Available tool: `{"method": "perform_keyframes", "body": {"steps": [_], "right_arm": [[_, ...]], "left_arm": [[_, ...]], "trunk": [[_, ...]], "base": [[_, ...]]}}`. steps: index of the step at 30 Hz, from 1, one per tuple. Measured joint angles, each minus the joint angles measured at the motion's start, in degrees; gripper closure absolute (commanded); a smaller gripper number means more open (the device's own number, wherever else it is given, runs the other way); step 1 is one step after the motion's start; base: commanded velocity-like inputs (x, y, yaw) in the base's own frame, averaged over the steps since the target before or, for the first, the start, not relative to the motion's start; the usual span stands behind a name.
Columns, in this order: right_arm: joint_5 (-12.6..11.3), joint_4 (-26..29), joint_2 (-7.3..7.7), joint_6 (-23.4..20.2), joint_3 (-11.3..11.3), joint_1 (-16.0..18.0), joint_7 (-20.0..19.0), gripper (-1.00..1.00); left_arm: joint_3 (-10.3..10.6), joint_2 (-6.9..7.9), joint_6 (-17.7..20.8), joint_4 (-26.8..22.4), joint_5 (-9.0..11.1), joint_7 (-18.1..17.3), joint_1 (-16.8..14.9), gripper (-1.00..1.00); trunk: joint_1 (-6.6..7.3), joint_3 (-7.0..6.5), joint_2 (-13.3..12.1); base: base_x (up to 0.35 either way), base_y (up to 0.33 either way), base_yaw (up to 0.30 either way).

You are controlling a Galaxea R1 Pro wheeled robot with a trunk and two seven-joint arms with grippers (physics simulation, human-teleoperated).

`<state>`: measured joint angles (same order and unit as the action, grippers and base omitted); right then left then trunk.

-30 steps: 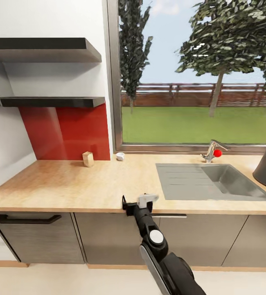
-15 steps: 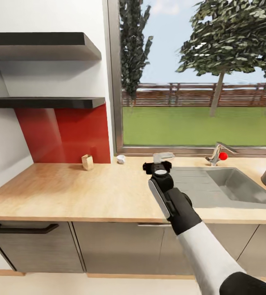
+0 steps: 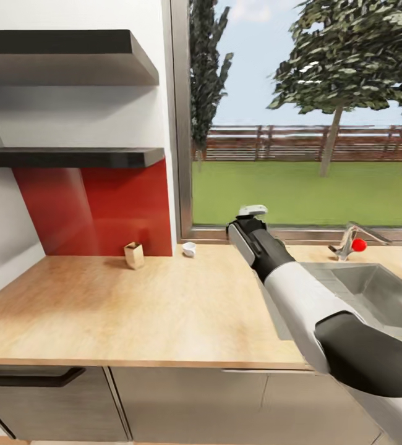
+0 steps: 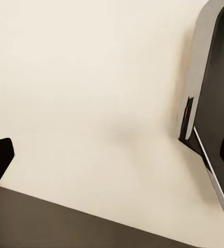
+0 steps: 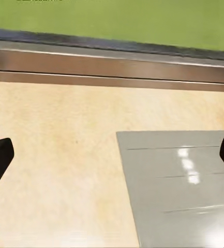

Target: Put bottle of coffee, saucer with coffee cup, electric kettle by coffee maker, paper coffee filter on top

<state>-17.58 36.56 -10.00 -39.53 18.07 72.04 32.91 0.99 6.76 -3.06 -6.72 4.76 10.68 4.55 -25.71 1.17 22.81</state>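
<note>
right arm (image 3: 300, 296) extended further out over the kitchen countertop (image 3: 133, 303), right gripper (image 3: 252, 211) now up near the window sill. head camera moved closer, panned left.

One cup (image 3: 189, 249) at back of worktop (image 3: 133, 303), one small paper bag (image 3: 134, 254) – both near red panel (image 3: 96, 207). Two wall shelves (image 3: 65, 57). One sink (image 3: 374, 290), one tap (image 3: 349, 240). One window (image 3: 306, 111). One arm (image 3: 300, 296) – extended over worktop.

Bright daylight comes in through the window (image 3: 300, 123). The worktop (image 3: 133, 303) looks evenly lit with soft shadows. Everything looks a little blurry.
</note>
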Motion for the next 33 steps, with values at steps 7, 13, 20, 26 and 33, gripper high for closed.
{"method": "perform_keyframes", "body": {"steps": [7,13,20,26,33], "right_arm": [[-2.95,0.19,0.00,0.05,0.13,2.51,0.03,-1.00],[-3.72,0.62,0.00,0.09,0.25,2.43,-0.02,-1.00],[-3.76,-0.91,0.00,0.07,0.16,2.17,-0.04,-1.00],[-3.86,-5.10,0.00,0.06,0.06,2.15,0.00,-1.00],[-3.74,-6.51,0.00,0.01,0.02,2.15,-0.04,-1.00]], "left_arm": [[-0.12,0.00,0.64,-0.02,0.09,0.17,-0.01,-1.00],[-0.04,0.01,0.77,0.69,0.09,0.02,0.01,-1.00],[0.08,-0.07,0.78,1.68,-0.07,-0.02,-0.01,-1.00],[0.08,-0.08,0.78,2.99,-0.16,-0.13,0.06,-1.00],[0.16,0.00,0.76,4.84,-0.22,-0.29,0.05,-1.00]], "trunk": [[0.00,0.00,-0.01],[0.00,0.01,-0.01],[-0.01,0.01,-0.01],[-0.03,0.01,-0.02],[-0.03,0.01,-0.01]], "base": [[0.309,0.185,0.000],[0.291,0.221,0.000],[0.264,0.236,0.000],[0.168,0.128,0.000],[0.017,0.010,0.000]]}}
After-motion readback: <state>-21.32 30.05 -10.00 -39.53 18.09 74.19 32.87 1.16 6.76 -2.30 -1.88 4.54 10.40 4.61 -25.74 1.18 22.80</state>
